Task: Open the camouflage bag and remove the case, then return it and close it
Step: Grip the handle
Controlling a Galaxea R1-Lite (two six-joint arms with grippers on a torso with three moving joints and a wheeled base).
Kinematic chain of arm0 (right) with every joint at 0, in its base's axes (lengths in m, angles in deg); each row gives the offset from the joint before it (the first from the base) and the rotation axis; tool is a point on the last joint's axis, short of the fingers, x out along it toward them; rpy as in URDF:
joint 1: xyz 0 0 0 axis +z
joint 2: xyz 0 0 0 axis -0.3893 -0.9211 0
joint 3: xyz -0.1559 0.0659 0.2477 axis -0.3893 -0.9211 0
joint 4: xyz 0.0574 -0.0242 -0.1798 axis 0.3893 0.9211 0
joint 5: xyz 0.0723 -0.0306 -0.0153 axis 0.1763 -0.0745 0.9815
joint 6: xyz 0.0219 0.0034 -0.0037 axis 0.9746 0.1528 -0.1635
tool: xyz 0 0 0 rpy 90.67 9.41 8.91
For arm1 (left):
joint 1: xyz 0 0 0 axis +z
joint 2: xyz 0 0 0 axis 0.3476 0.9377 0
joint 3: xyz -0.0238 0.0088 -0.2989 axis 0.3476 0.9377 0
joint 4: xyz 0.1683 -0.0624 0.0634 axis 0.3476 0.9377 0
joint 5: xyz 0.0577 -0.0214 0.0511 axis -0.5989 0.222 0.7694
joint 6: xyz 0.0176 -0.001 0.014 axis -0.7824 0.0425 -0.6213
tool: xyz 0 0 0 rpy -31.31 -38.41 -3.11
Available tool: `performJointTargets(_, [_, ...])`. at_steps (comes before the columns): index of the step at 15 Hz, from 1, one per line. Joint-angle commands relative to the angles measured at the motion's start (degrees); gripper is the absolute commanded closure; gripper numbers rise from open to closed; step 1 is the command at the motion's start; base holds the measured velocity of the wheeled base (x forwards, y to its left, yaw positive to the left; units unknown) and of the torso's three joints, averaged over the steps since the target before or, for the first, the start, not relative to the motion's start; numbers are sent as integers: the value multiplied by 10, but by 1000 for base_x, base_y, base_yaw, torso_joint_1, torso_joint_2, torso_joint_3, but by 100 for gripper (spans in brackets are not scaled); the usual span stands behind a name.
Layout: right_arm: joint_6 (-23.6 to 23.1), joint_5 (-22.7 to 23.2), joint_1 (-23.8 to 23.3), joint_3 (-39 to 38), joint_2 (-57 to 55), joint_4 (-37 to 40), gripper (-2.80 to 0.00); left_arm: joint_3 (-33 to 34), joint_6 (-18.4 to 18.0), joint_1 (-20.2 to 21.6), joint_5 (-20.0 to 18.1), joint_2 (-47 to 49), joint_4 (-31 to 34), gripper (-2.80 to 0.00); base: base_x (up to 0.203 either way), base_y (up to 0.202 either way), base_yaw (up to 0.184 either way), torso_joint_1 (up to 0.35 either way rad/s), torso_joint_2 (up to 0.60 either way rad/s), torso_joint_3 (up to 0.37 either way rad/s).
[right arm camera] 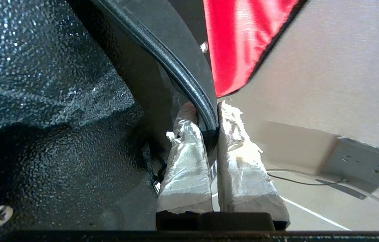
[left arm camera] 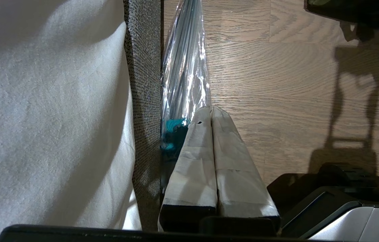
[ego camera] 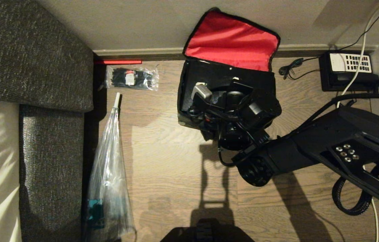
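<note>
The right gripper [right arm camera: 209, 117] pinches the case [right arm camera: 182, 74] by its rim, inside the open bag [ego camera: 233, 37] on the floor; lift it straight, keeping clear of the red lid. Left gripper [left arm camera: 212, 112] idles, fingers together

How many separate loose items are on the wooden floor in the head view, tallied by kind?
Bags: 3, namely the camouflage bag with its red-lined lid open, the clear plastic bag, and the small packet of black ties
Desk phones: 1, the black phone with white keypad
Red sticks by the wall: 1
Total: 5
</note>
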State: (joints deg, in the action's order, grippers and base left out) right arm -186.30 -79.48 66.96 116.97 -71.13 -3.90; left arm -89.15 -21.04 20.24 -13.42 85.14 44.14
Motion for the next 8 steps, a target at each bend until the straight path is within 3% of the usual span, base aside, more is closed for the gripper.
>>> performJointTargets(1, [-5,-2,5,-1,20,-5,0,0,-1,0,0,0,0,0,0,0,0,0,0,0])
performJointTargets(8, [-3,-17,15,-5,43,-5,0,0,0,0,0,0,0,0,0,0,0,0,0,0])
